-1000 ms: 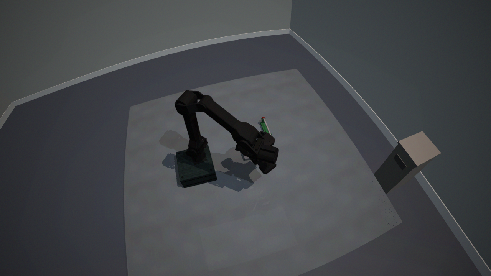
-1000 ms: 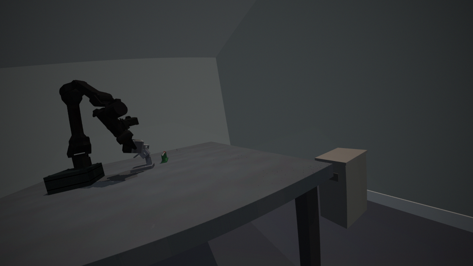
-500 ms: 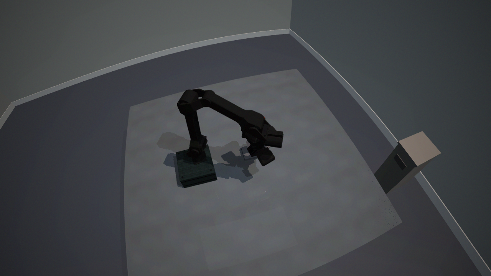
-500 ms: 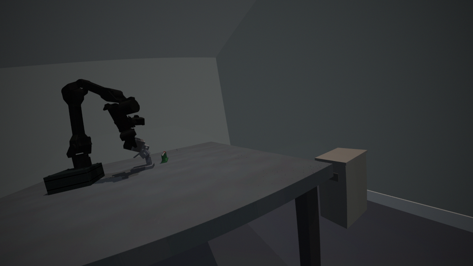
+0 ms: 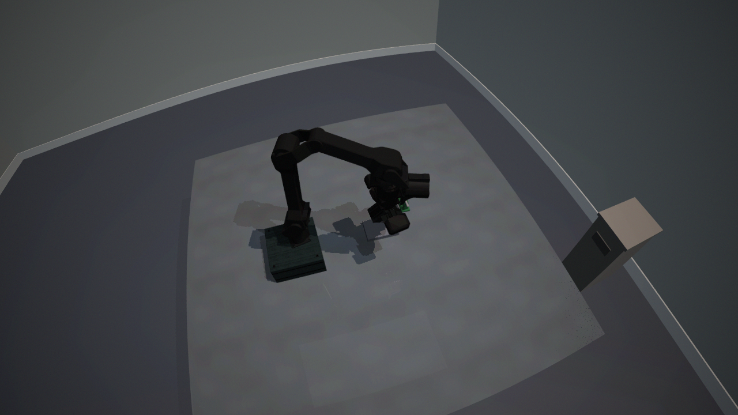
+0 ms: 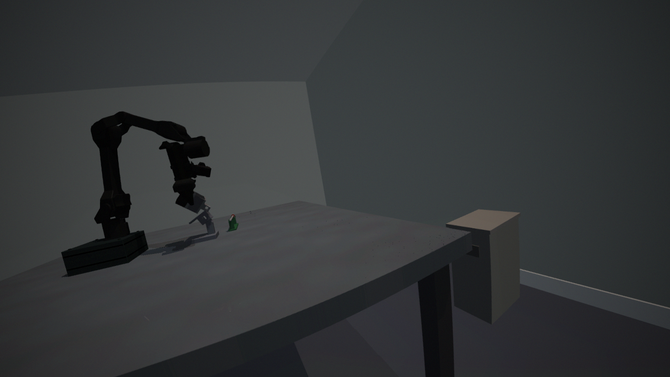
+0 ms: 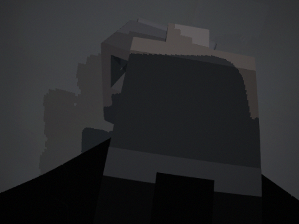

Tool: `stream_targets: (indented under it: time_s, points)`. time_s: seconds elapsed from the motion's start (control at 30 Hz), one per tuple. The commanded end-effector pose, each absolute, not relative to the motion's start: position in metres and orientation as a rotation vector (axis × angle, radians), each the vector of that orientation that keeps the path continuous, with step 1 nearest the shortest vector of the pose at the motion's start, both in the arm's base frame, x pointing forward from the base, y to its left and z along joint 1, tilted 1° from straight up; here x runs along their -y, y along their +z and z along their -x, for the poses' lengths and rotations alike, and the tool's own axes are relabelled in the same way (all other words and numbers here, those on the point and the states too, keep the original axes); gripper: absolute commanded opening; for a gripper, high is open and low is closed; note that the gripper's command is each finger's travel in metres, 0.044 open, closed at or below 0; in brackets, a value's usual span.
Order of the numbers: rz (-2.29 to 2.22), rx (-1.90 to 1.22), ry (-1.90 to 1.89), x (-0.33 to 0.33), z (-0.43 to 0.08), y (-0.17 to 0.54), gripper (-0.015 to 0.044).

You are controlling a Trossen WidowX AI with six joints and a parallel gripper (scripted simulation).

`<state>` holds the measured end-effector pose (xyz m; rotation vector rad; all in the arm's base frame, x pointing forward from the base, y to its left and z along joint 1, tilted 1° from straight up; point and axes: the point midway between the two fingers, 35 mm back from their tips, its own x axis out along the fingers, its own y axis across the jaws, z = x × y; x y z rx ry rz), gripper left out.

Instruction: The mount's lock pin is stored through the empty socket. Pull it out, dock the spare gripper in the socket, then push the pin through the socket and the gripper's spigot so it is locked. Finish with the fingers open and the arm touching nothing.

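My gripper [image 6: 191, 202] [image 7: 171, 154] is shut on the spare gripper [image 6: 198, 199] [image 7: 187, 109], a pale grey block. Its spigot [image 7: 196, 37] points away from my fingers. The held block is tilted close above the grey mount [image 6: 210, 228] [image 7: 106, 74], which stands on the table with a slanted socket. In the wrist view the block overlaps the mount and hides most of it; whether they touch cannot be told. The pin [image 6: 232, 215], pale with a red end, lies on a green stand [image 5: 405, 209] [image 6: 233, 225] behind the mount. In the top view the arm hides the fingers and the held block.
The arm's dark base box [image 5: 296, 257] [image 6: 100, 255] stands left of the mount on the grey table [image 5: 495, 289] [image 6: 290, 272]. A beige cabinet [image 5: 630, 224] [image 6: 505, 267] stands beyond the table's right edge. The arm's shadow falls around the mount.
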<state>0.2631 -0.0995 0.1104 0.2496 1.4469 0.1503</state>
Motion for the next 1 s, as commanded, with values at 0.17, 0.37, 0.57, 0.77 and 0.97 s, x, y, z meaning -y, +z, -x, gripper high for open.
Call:
stream_targets:
  time_s: [0.17, 0.37, 0.57, 0.77, 0.97]
  points:
    - [-0.252, -1.549, 0.088, 0.08, -0.264, 0.121, 0.0]
    - [-0.233, -1.639, 0.035, 0.067, -0.259, 0.127, 0.0]
    - [-0.202, -1.718, -0.025, 0.055, -0.254, 0.135, 0.0]
    - [-0.16, -1.784, -0.089, 0.045, -0.248, 0.143, 0.0]
    - [-0.122, -1.826, -0.14, 0.038, -0.244, 0.15, 0.0]
